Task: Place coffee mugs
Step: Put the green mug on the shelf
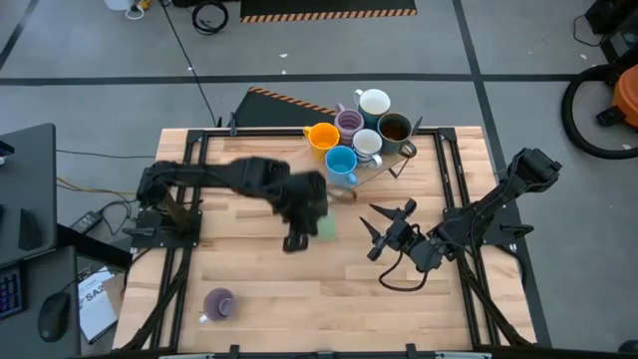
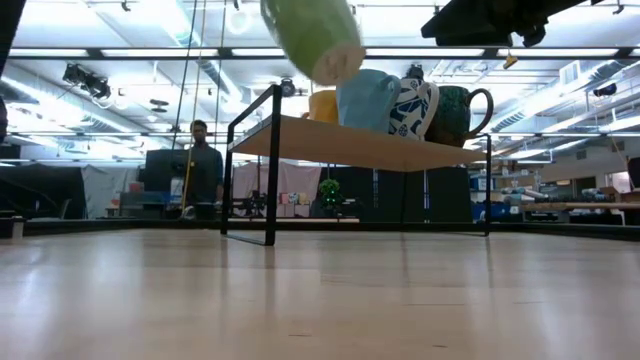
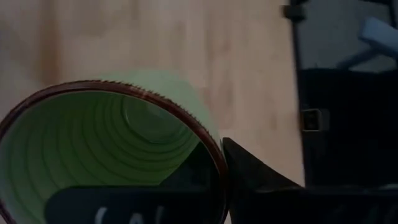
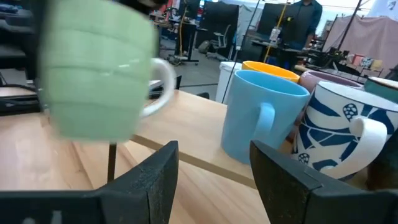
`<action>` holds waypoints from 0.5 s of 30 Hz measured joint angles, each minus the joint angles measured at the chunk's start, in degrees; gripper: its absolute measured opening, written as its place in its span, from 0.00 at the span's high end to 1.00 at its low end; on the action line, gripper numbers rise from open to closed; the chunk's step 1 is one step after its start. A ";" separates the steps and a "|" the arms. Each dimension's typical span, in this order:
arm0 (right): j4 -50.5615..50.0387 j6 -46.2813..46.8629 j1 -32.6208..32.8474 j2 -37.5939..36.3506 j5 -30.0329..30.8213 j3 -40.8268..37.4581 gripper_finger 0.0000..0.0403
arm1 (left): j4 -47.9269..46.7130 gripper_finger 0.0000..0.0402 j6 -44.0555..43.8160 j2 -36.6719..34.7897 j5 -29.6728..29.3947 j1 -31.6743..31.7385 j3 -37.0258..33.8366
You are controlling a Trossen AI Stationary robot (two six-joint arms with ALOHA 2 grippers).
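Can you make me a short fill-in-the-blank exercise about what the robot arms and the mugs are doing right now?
1. The left pincer carries the ribbed ceramic mug coloured ____.
2. The light blue ceramic mug stands on the wooden ____ with black metal legs.
3. The lilac ceramic mug near the table's front edge stands ____ from the other mugs.
4. The right pincer has its fingers ____ and holds nothing.

Missing words: green; shelf; apart; open

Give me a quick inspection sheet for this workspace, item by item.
Surface: wooden table, small raised shelf at the far edge.
Job's things: green mug held off the table; blue mug, orange mug and others on the shelf; lilac mug alone near the front.
Clutter: nothing seen.
Grippers: left gripper shut on green mug; right gripper open, empty.
Cables: black cable looped by right gripper.
Surroundings: person standing beyond the table.
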 joint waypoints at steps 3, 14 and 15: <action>-0.25 -0.06 -0.01 0.00 -0.76 0.00 0.49 | -1.45 0.94 -0.25 0.00 -0.10 3.79 0.33; -1.95 0.50 -0.18 -0.02 -2.59 0.00 0.49 | -6.36 0.94 -0.32 0.00 0.91 16.90 0.33; -1.96 0.51 -0.18 -0.02 -2.83 0.02 0.49 | -7.14 0.94 -0.30 0.00 0.88 17.84 0.33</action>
